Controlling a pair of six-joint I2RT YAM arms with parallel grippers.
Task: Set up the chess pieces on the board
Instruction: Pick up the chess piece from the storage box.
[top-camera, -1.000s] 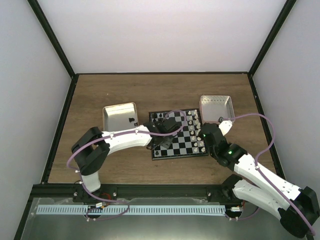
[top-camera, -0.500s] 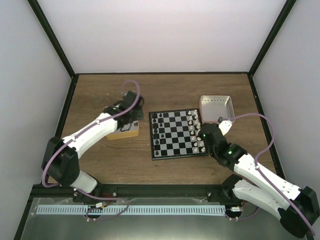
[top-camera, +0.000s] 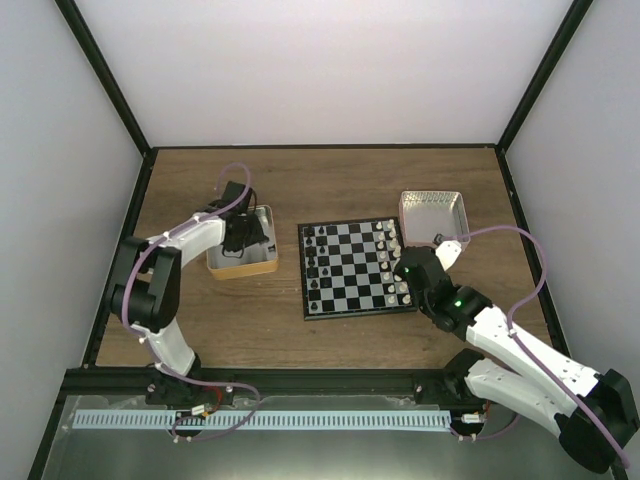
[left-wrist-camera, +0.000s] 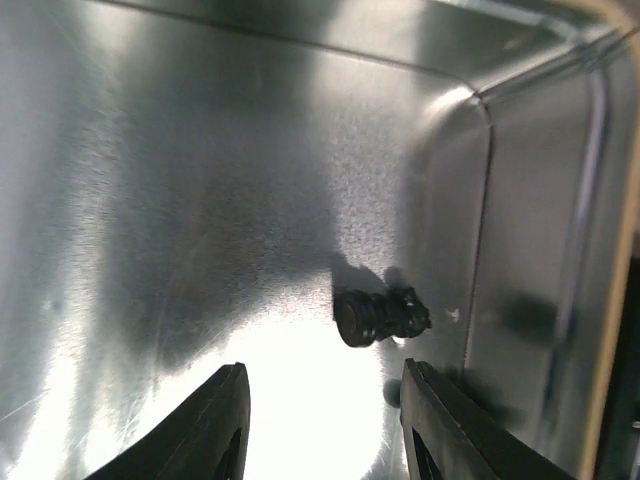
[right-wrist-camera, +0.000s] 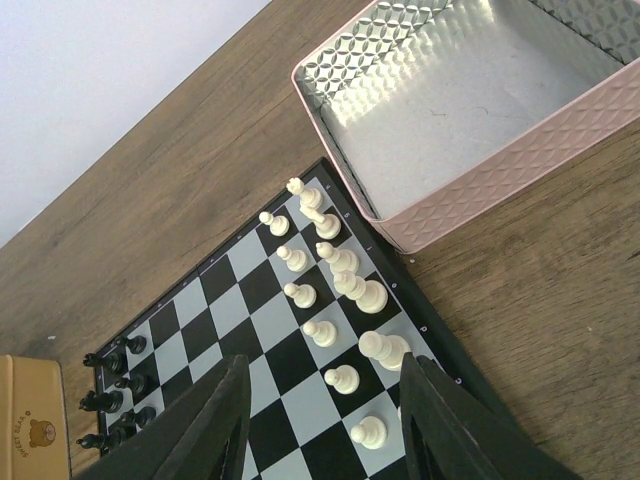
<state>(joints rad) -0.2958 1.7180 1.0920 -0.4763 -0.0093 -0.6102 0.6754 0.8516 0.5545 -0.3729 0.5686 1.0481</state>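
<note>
The board lies in the middle of the table, with black chess pieces along its left edge and white ones along its right. One black piece lies on its side on the floor of the metal tin, near the tin's right wall. My left gripper hangs open just short of that piece, with nothing between its fingers. In the top view it is down in that left tin. My right gripper stands open and empty above the white pieces on the board.
A pink embossed tin stands close to the board's white corner; in the top view this pink tin is at the back right. The yellow side of the left tin shows beyond the black pieces.
My left arm has swung from the board's left side over to the left tin and is low inside it, its jaws now wider. The right arm has not moved.
</note>
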